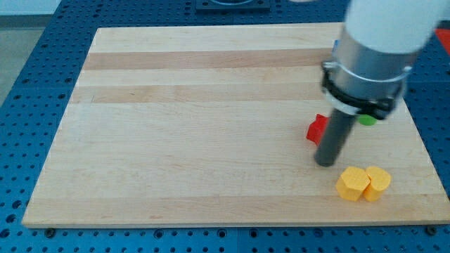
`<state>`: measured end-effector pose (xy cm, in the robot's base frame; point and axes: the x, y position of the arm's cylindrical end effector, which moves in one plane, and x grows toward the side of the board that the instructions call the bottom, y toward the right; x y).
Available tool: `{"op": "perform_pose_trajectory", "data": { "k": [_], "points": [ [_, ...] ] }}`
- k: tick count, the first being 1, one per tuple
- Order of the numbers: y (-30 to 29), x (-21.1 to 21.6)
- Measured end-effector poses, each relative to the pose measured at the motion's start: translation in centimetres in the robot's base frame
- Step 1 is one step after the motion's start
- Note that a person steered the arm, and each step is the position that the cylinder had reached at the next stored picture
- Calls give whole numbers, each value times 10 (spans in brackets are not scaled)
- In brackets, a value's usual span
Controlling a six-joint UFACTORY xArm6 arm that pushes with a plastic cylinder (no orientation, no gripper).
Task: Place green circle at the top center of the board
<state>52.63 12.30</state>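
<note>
green circle block (367, 120) hides behind the arm; my tip (325, 163), no fingers, must circle right, then push up-left.

A wooden board (211, 140) lay on a blue perforated table (35, 84). A red block (317, 128), shape unclear, sat right of centre. Two yellow blocks (362, 183), touching side by side, sat near the board's near-right corner, well apart from the red one.
</note>
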Motion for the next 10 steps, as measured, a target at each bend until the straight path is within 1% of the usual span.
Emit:
{"op": "perform_pose_trajectory", "data": {
  "k": [1,2,4,5,6,7,8,9,10],
  "points": [
    [-49,-39],
    [-57,-49],
    [-57,-37],
    [-45,-24],
    [-17,-8],
    [33,-6],
    [108,-6],
    [176,-13],
    [202,-56]
  ]
}}
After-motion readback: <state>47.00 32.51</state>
